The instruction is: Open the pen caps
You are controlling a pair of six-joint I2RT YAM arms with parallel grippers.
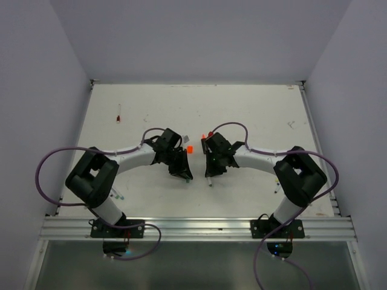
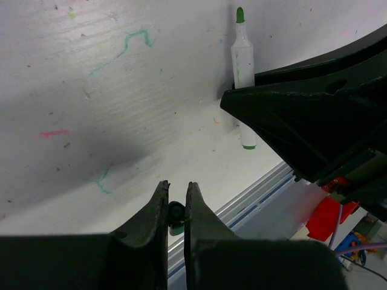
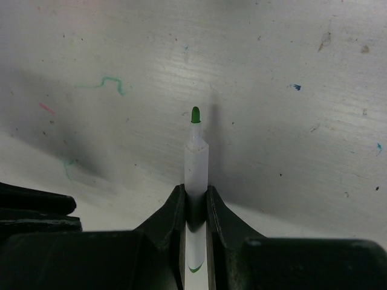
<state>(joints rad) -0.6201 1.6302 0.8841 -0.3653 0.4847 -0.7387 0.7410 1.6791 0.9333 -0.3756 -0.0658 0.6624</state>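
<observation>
Left wrist view shows you the left gripper point(image 2: 176, 198) pinching a tiny green plastic cap point(image 2: 176, 214). Beyond it, your right gripper point(image 3: 195, 202) clamps the slim white-barrelled pen point(image 3: 196, 160), its green tip point(image 3: 195, 114) bare, above the scuffed white table point(image 3: 290, 54).

Black-and-white arms point(image 1: 130, 158) with purple cables point(image 1: 38, 172); black fingers point(image 2: 158, 208), possibly scuffed.

Right pincer point(image 3: 195, 202) clamps uncapped green-tipped pen point(image 3: 195, 158) above table point(image 3: 290, 121).

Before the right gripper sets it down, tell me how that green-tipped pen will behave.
The green-tipped pen is likely stiff: it juts straight from the right gripper unsupported. Its round, slim barrel would probably roll on the flat table.
</observation>
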